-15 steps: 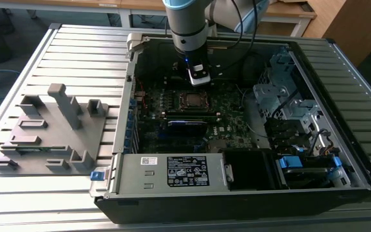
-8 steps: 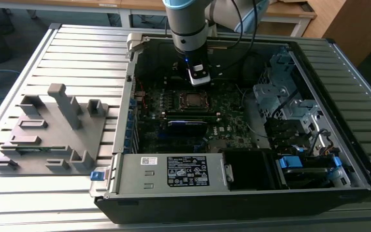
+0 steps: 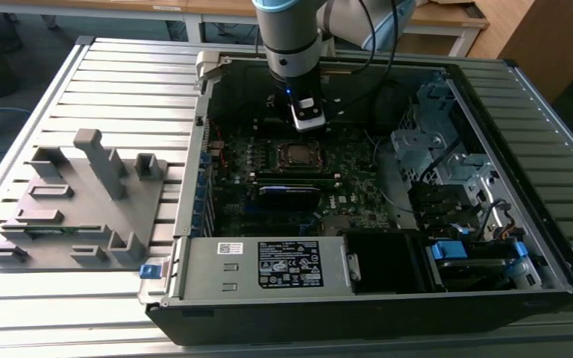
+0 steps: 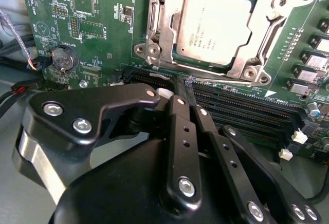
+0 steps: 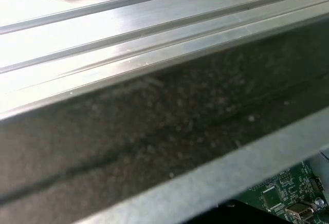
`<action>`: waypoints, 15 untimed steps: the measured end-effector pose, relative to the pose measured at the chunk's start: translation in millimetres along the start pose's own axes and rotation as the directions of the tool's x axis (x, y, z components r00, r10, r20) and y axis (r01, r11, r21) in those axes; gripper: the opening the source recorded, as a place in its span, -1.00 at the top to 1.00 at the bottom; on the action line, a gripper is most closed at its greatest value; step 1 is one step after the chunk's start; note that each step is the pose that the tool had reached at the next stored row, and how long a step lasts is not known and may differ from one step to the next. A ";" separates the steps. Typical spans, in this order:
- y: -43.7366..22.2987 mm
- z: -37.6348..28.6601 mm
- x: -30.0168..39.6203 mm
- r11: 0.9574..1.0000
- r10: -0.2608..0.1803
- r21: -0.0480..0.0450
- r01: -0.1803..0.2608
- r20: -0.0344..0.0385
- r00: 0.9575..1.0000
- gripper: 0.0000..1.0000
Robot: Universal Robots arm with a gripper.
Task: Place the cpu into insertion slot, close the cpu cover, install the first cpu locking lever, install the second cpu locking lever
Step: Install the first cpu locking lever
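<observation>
The cpu (image 4: 213, 23), a dull silver square chip, lies flat in the insertion slot (image 4: 201, 63) on the green motherboard. The silver cpu cover (image 4: 154, 29) frames it on all sides and looks lowered onto it. My gripper (image 4: 186, 86) is shut, its black fingers (image 4: 180, 131) pressed together with nothing seen between them. Their tips sit just off the socket's edge, over the long black memory slots (image 4: 247, 111). In the exterior view the gripper (image 3: 309, 125) hangs inside the open computer case, just behind the cpu (image 3: 297, 153).
The case walls (image 3: 207, 142) surround the motherboard, with a drive cage (image 3: 436, 142) and power supply (image 3: 266, 265) inside. A grey fixture block (image 3: 77, 201) stands on the slatted table at the exterior view's left. The first wrist view shows the case wall (image 5: 154, 131) close by.
</observation>
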State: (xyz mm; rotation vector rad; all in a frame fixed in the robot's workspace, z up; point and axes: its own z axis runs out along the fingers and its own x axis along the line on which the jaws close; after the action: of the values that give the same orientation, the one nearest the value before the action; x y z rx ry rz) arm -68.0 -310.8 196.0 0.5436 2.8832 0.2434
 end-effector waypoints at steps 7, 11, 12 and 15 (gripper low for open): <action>-1.5 -0.2 -0.6 1.000 -0.001 0.001 0.001 0.003 1.000 0.80; -3.8 0.1 -1.4 1.000 -0.001 0.001 0.001 0.007 1.000 0.80; -4.4 0.2 -1.6 1.000 -0.002 0.001 0.002 0.008 1.000 0.80; -6.3 1.0 -2.1 1.000 -0.002 -0.001 0.002 0.012 1.000 0.80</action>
State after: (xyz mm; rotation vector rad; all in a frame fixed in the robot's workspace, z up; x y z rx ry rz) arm -68.1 -317.3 194.1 0.5401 2.8721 0.2400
